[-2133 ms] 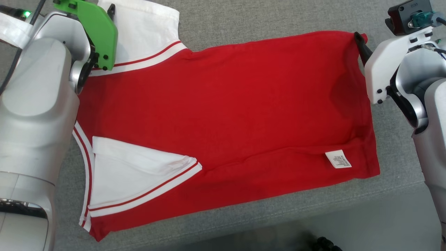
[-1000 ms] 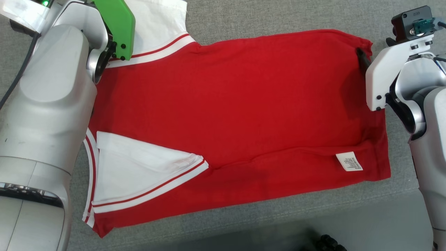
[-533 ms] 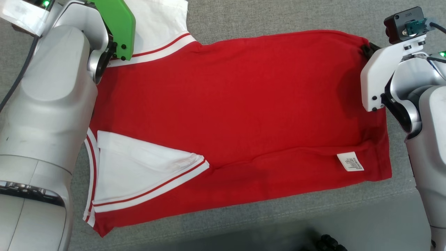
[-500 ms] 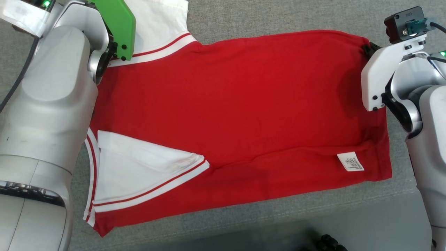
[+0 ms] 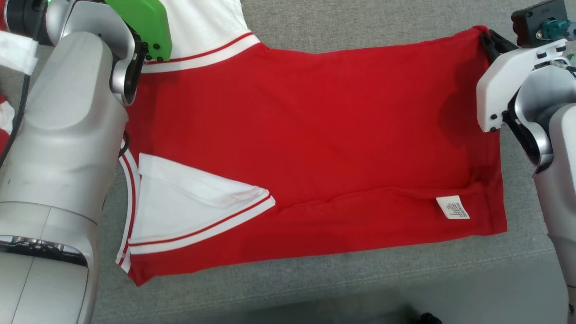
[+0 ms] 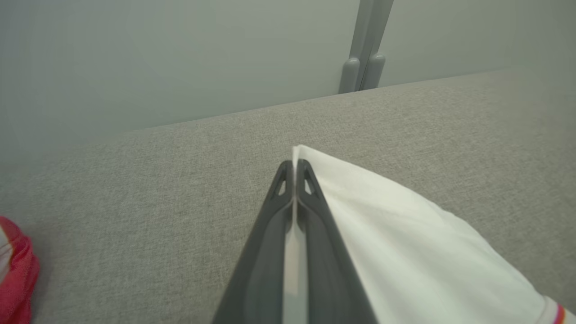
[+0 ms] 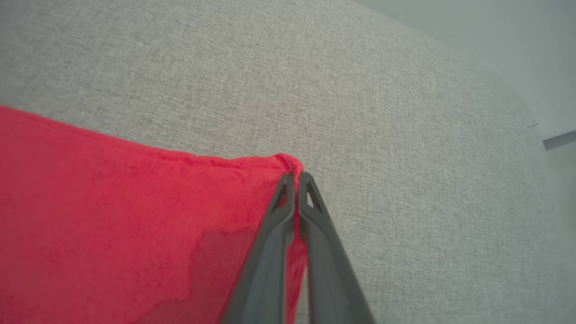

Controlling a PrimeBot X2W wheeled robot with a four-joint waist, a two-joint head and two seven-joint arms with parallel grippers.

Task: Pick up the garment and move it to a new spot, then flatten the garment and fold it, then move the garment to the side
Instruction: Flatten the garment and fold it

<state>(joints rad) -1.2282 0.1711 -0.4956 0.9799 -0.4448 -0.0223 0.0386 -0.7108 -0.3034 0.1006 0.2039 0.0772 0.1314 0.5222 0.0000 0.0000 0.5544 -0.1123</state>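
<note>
Two pinches hold the shirt (image 5: pixel 315 135), which lies spread flat on the grey cushion (image 5: pixel 360 18); red body, white sleeves.

Grips: the left gripper (image 6: pixel 294 167) is clenched on the edge of the far sleeve (image 6: pixel 405 234). The right gripper (image 7: pixel 295 177) is clenched on the far hem corner (image 7: pixel 276 163).

Risks (judgement):
- Whole shirt: if the two arms lift unevenly, the near half would drag on the cushion and the fold would land skewed.
- Near sleeve (image 5: pixel 193 202): it lies tucked in loose, so it may flop open once the cloth rises.
- Hem corner: the right bite takes only the very tip, so it could slip out under tension.

Versus one second back: the right fingers stood apart at that corner. They are now shut on it, and the corner sits higher in the head view. The left grip is unchanged. The camera shifted a little, so small offsets are not counted.
</note>
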